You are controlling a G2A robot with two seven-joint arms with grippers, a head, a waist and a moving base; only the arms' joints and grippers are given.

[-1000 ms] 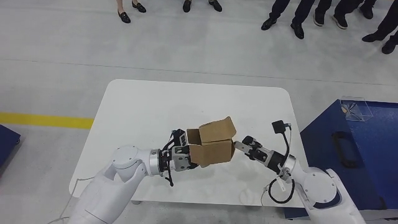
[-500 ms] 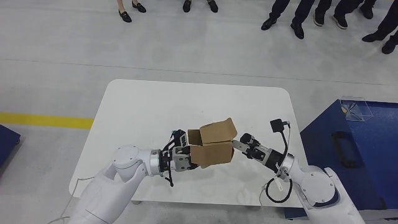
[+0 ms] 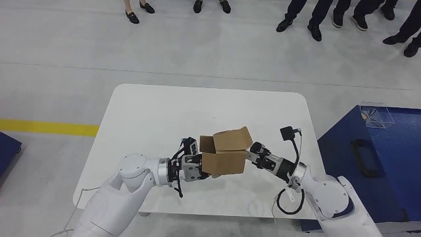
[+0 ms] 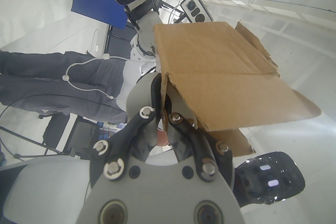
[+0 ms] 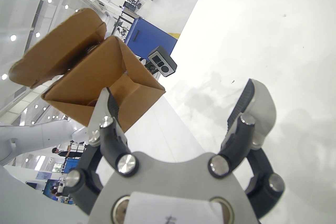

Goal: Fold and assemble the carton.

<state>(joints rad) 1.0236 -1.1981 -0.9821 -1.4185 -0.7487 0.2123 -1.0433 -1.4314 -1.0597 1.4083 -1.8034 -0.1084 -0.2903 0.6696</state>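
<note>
A brown cardboard carton [image 3: 225, 155] is held above the near middle of the white table [image 3: 164, 112], with its flaps standing open. My left gripper [image 3: 196, 166] is shut on the carton's left wall; in the left wrist view its fingers [image 4: 147, 114] pinch the cardboard edge of the carton [image 4: 210, 72]. My right gripper [image 3: 252, 155] is open at the carton's right end. In the right wrist view one finger [image 5: 105, 104] lies against an open flap of the carton [image 5: 86, 70], while the other finger [image 5: 252, 99] hangs free over the table.
A blue cabinet [image 3: 368, 151] stands just right of the table, with a small clear item [image 3: 375, 114] on top. The far half of the table is bare. Both arms reach in from the table's near edge.
My right gripper has moved left, closing in on the carton's right end until a finger meets the flap. The carton and left gripper have stayed nearly still.
</note>
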